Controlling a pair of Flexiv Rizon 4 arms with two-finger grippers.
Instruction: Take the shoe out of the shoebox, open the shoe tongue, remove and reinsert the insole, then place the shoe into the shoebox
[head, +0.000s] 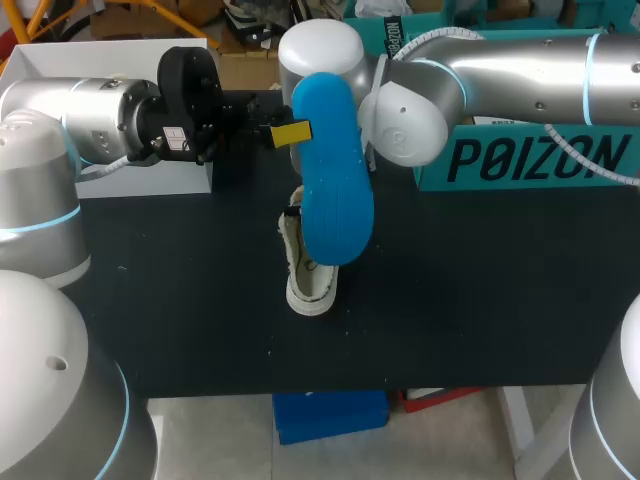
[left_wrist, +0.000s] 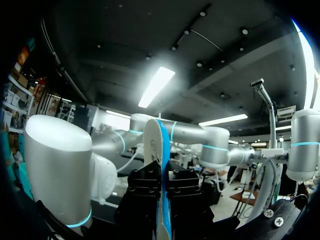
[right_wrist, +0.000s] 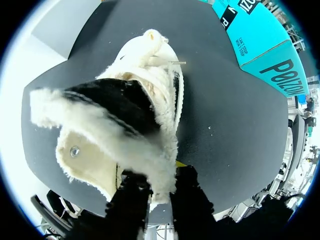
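Left gripper (head: 290, 132) clenched on the blue insole (head: 335, 170), top centre of frame. The insole's long axis runs up-down, directly over the fleece-lined shoe (head: 310, 280) on the black table (head: 180, 300), mid-frame. Right gripper (right_wrist: 161, 192) pinches the shoe's fleece-edged tongue, toe pointing away. The axes roughly match; reinsertion likely falls to the left arm. Teal shoebox (head: 530, 160) sits upper right.

Table (head: 190, 310) is viewed from above by head cam. Right wrist cam is pointed down, close on shoe (right_wrist: 135, 100), also seen from head. Left wrist cam is tilted ceilingward, insole (left_wrist: 159, 160) edge-on.
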